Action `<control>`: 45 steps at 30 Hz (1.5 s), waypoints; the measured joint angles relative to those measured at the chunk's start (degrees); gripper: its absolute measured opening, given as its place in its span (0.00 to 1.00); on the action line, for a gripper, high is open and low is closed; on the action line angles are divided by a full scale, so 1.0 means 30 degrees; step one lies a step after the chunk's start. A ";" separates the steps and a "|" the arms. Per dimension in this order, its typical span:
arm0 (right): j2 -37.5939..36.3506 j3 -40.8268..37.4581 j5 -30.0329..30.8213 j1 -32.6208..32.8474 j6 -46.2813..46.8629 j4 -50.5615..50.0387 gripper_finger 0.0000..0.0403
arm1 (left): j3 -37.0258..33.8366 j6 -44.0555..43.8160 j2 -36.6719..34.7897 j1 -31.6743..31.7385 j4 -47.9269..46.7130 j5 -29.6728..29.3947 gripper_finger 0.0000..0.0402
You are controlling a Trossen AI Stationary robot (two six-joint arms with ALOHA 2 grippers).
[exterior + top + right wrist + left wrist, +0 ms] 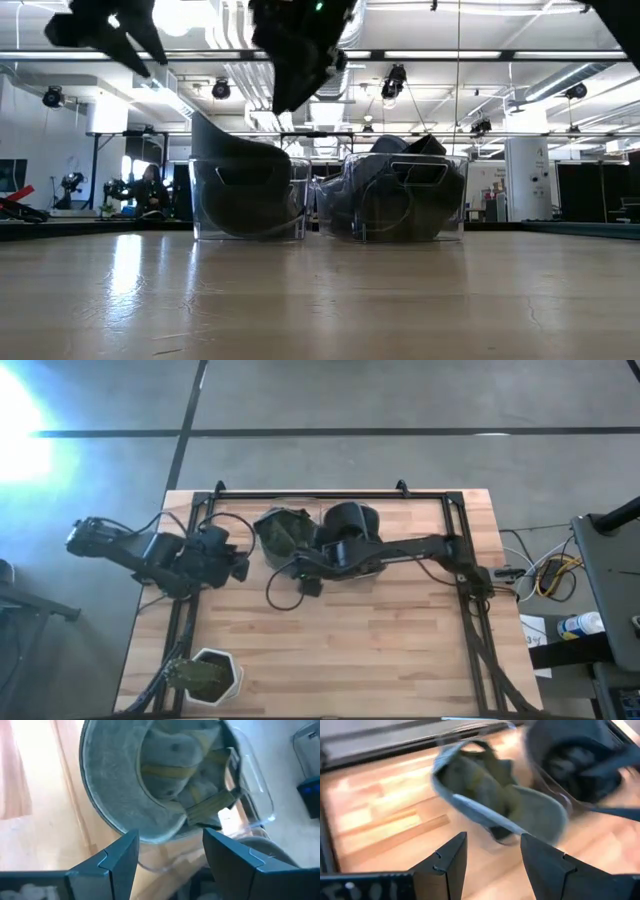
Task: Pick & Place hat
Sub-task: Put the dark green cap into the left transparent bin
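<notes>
The hat is a grey-green cap with an olive inside. It lies in a clear bin at the table's far middle, with its brim standing up above the rim. My left gripper hovers open just left of that bin; the left wrist view shows the hat ahead of the open gripper. My right gripper hangs open on the near side of the bin. In the right wrist view the gripper is close over the hat's brim and hollow, apart from it.
A second clear bin with dark hats stands right beside the first, under my right arm. A white pot with a plant sits at the near left corner. Black frame rails run along the table's sides and far edge. Bare wood lies toward the near edge.
</notes>
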 joint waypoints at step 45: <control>-0.9509 -1.1886 0.0378 0.1228 0.9571 0.2243 0.54 | -0.5571 0.6660 0.3588 1.0196 1.9507 0.7080 0.45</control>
